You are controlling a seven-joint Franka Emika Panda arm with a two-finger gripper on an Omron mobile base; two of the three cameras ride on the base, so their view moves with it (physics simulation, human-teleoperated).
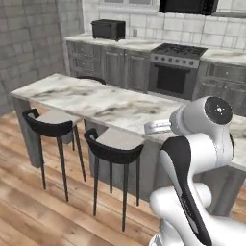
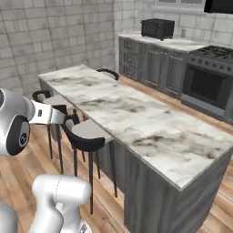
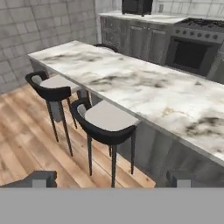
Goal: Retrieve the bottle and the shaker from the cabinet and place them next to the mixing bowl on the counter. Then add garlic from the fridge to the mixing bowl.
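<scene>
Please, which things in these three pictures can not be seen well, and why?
- Third stool: in right base view the island counter hides all but its back.
- Stove: its knobs are too small to read in left base view.
- Tool: in hand view the bottom edge cuts its grey body, not its fingertips; they stand wide apart, nothing between.
- Toaster oven: cut by the top edge in hand view.

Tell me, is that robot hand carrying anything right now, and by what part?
Nothing is held. The gripper has its jaws wide apart with only the wooden floor and the bar stools beyond them.
</scene>
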